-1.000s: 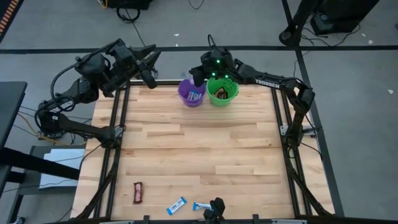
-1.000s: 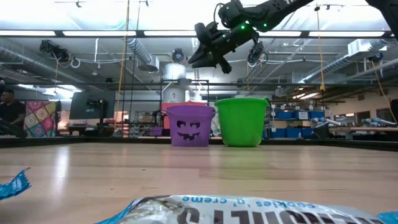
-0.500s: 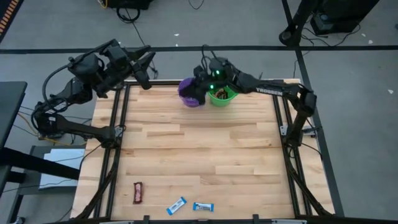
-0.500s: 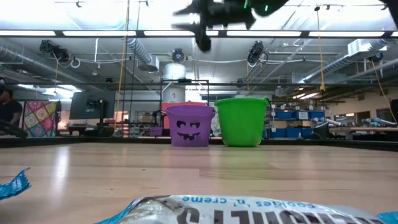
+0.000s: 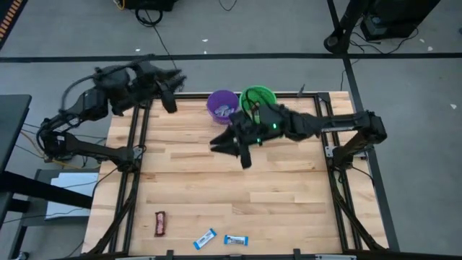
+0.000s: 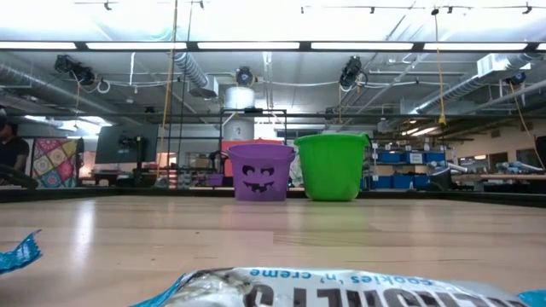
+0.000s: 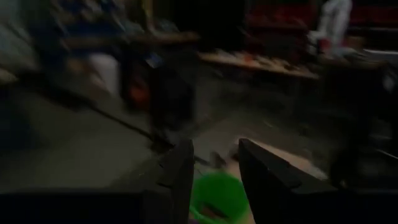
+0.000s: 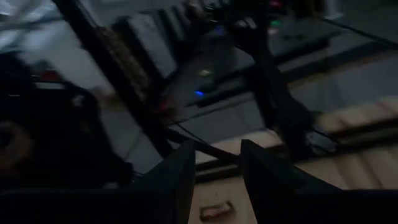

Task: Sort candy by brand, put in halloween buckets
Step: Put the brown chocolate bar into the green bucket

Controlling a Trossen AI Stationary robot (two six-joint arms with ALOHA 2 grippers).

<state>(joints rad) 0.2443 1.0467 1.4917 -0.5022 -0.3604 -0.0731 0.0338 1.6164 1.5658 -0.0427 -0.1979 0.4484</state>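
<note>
At the table's far edge stand the purple bucket (image 5: 221,103) (image 6: 258,170) and the green bucket (image 5: 258,94) (image 6: 331,166), side by side on their bases. Blue-and-white candy shows inside the purple one. Near the front edge lie a dark brown candy (image 5: 160,223) (image 8: 216,211) and two blue-and-white candies (image 5: 206,238) (image 5: 235,240). My right gripper (image 5: 220,141) (image 8: 217,149) hovers open over the table's middle, just near of the buckets, with nothing between its fingers. My left gripper (image 5: 173,90) (image 7: 214,149) is open and empty, high at the far left corner, pointing toward the green bucket (image 7: 217,196).
The right arm (image 5: 317,126) reaches in from the right, passing over the green bucket's near rim. Bare wood lies between the buckets and the candies at the front. A silver-and-blue wrapper (image 6: 341,290) fills the low view's foreground, and another blue wrapper (image 6: 19,251) lies at its left.
My right gripper has swung away from above the buckets toward the table's near edge and left, out over the middle of the table, rising out of the low view's top. The buckets and candies have stayed where they were.
</note>
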